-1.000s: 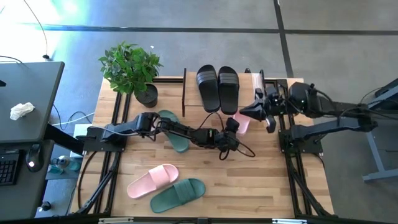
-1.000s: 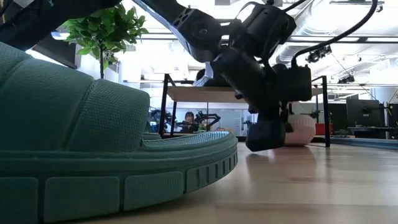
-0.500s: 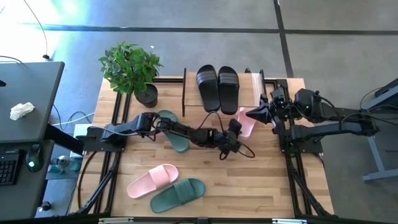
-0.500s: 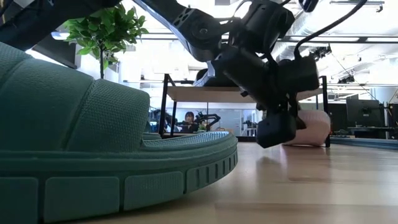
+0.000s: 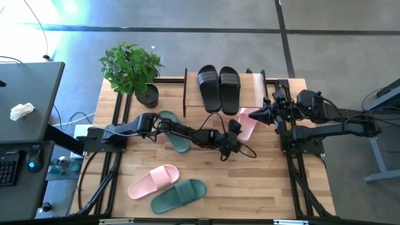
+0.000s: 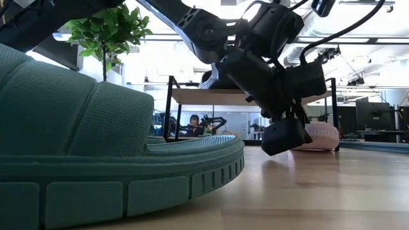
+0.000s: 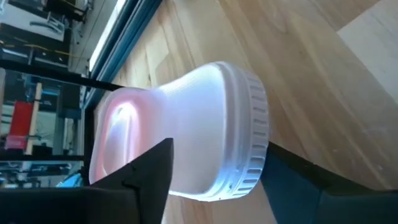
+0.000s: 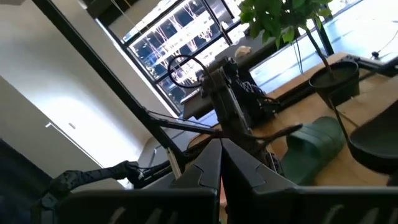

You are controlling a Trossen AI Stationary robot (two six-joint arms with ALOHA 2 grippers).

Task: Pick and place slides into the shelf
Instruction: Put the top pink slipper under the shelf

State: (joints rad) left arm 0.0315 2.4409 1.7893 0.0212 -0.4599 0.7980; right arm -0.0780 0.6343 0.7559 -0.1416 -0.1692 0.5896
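A pale pink slide lies sole-down on the table at the front of the shelf, and in the low view the pink slide shows below the top board. My left gripper is open, its fingers standing on either side of that slide's near end. My right gripper is shut, its tip over the slide's far side. Two black slides rest on the shelf's top board. My left gripper comes slanting down from the table's left, and its fingers flank the pink slide's rounded end. I cannot tell whether either finger touches it. My right gripper's shut tip hangs over the slide, and it does not touch.
A dark green slide lies under my left arm. A pink slide and a green slide lie near the front edge, the green one filling the low view. A potted plant stands at the far left.
My left gripper has carried the pink slide a little toward the table's right edge and set it down flat on the table under the shelf board. My right gripper has drawn back slightly toward the right edge and turned about its wrist.
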